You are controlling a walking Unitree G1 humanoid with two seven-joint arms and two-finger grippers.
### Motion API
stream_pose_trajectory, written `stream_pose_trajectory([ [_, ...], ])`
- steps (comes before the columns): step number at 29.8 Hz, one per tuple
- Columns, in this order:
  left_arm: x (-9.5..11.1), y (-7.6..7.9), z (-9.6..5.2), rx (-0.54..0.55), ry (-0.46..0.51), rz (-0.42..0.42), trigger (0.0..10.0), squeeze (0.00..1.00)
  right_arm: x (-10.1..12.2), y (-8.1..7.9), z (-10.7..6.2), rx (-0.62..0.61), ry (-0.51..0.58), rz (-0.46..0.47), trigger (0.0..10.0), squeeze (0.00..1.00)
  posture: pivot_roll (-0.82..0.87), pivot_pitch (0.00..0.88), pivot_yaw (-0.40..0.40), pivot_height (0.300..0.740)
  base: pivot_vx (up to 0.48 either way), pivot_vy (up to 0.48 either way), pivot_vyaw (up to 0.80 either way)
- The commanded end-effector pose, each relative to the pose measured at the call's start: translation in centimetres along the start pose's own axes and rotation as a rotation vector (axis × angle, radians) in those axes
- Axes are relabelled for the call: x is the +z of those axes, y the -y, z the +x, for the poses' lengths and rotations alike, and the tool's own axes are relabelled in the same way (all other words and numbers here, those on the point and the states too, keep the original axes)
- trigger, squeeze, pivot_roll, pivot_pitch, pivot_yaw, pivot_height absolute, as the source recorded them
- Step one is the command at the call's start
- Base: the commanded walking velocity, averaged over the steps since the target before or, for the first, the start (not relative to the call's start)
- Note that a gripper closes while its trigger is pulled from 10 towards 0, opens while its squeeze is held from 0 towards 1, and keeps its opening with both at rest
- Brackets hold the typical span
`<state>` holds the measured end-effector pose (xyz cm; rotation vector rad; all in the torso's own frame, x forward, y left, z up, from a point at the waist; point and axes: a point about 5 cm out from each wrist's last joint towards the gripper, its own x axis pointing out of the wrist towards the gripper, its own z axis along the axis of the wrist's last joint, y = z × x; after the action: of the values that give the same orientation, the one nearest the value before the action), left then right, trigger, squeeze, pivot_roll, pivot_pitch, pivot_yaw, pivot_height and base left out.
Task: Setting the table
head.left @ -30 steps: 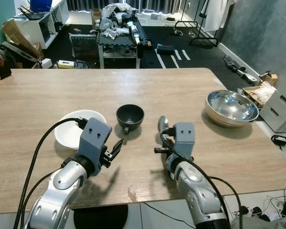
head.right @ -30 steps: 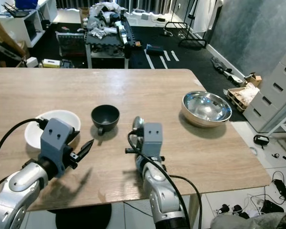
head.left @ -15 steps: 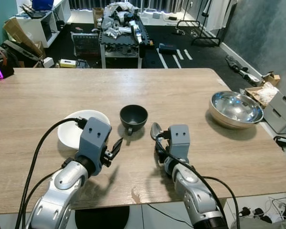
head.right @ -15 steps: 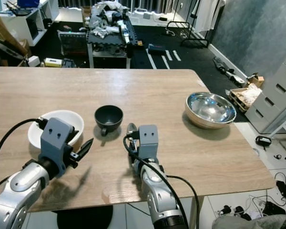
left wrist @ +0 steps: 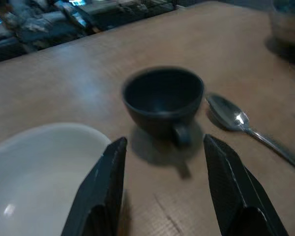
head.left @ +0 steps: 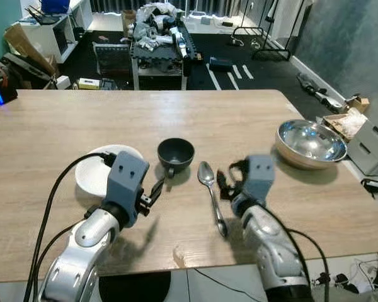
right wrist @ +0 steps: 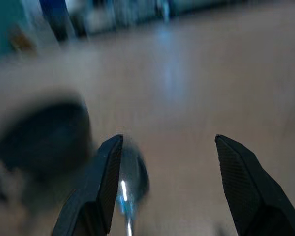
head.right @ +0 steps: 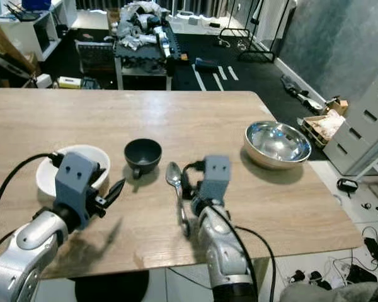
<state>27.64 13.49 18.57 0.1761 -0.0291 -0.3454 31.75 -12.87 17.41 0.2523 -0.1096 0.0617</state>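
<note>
— Spoon (head.left: 210,189) now flat on the wooden table (head.left: 252,119), bowl end just right of the black cup (head.left: 175,153). Half a second ago clamped in the right gripper (head.left: 222,184).
— And now that gripper?
— Fingers apart, empty, just right of the handle. Left gripper (head.left: 152,192) also spread, near the white bowl (head.left: 91,168).
— Meaning?
— Spoon probably placed. Steel bowl (head.left: 310,140) well apart, not yet touched.
</note>
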Motion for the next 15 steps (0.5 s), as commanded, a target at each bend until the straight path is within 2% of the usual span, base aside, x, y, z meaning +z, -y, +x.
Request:
stream_pose_trajectory([
  [1, 0.1, -0.6, 0.0, 0.039, 0.005, -0.005, 10.0, 0.00, 2.8, 0.8, -0.2, -0.007, 0.135, 0.037, 10.0, 0.00, 0.01, 0.000, 0.024, 0.740, 0.000, 0.000, 0.00],
  [2, 0.2, -0.7, 0.0, 0.051, 0.012, -0.010, 10.0, 0.00, 4.2, 1.3, -0.3, 0.000, 0.191, 0.031, 10.0, 0.00, 0.01, 0.000, 0.028, 0.740, 0.000, 0.000, 0.00],
  [4, 0.1, -1.0, 0.3, 0.072, 0.012, -0.006, 10.0, 0.00, 5.4, 2.0, -0.5, 0.011, 0.233, 0.010, 10.0, 0.00, 0.00, 0.000, 0.035, 0.740, 0.000, 0.000, 0.00],
  [6, 0.0, -1.0, 0.3, 0.079, 0.010, -0.002, 10.0, 0.00, 5.5, 2.1, -0.6, 0.015, 0.235, 0.002, 10.0, 0.00, 0.00, 0.000, 0.035, 0.740, 0.000, 0.000, 0.00],
  [9, 0.1, -1.3, 0.8, 0.109, 0.018, -0.023, 10.0, 0.00, 4.5, 2.4, -1.1, 0.008, 0.200, -0.016, 10.0, 0.00, -0.01, 0.000, 0.042, 0.740, 0.000, 0.000, 0.00],
  [15, 0.3, -1.4, 1.1, 0.137, 0.026, -0.035, 10.0, 0.00, 3.7, 2.0, -1.3, 0.010, 0.168, 0.004, 10.0, 0.00, -0.01, 0.000, 0.043, 0.740, 0.000, 0.000, 0.00],
])
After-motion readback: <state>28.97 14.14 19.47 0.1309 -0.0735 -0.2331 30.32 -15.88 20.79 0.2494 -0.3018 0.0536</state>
